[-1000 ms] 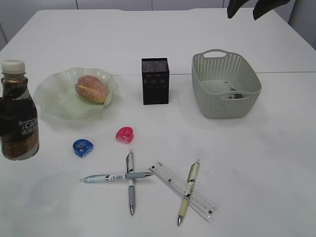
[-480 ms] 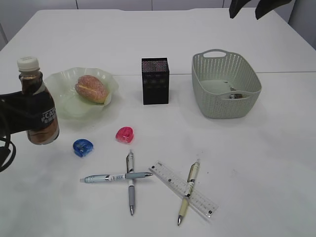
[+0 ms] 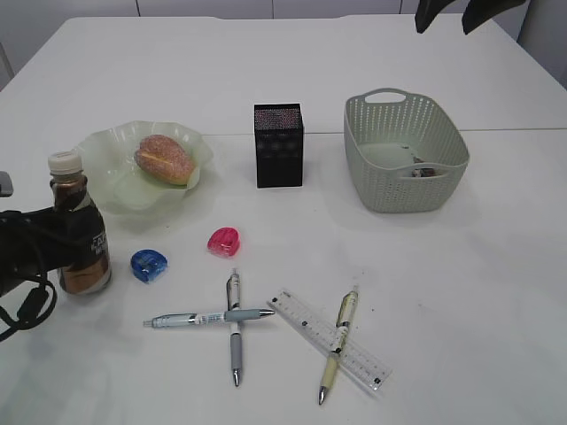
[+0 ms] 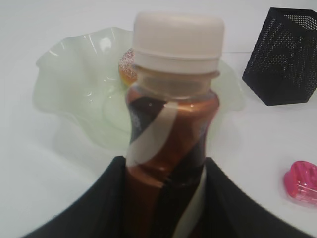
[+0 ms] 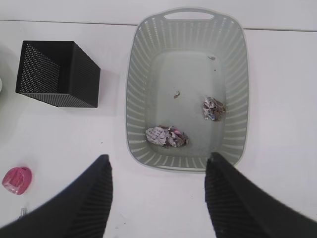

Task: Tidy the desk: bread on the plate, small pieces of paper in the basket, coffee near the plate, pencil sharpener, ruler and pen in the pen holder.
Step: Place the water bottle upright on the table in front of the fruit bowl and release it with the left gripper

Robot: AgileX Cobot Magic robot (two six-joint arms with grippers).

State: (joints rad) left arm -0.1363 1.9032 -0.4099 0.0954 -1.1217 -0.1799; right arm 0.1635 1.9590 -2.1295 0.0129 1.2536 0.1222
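My left gripper (image 3: 66, 243) is shut on the coffee bottle (image 3: 80, 239), brown with a white cap, upright just in front of the pale green plate (image 3: 106, 146); the left wrist view shows the bottle (image 4: 171, 124) between the jaws (image 4: 166, 198). Bread (image 3: 164, 158) lies on the plate. The black mesh pen holder (image 3: 279, 144) stands at centre. Crumpled paper pieces (image 5: 167, 136) lie in the grey basket (image 3: 390, 195). A pink sharpener (image 3: 223, 241), a blue sharpener (image 3: 148, 265), three pens (image 3: 233, 323) and a clear ruler (image 3: 306, 320) lie at the front. My right gripper (image 3: 450, 13) is open, high above the basket.
The table top runs on below the pens and ruler. The pink sharpener also shows in the left wrist view (image 4: 300, 181) and the right wrist view (image 5: 16, 180). The pen holder stands left of the basket in the right wrist view (image 5: 57, 73).
My left gripper has carried the coffee bottle from the far left edge to the right and set it lower, just in front of the plate. The right gripper has drifted slightly right.
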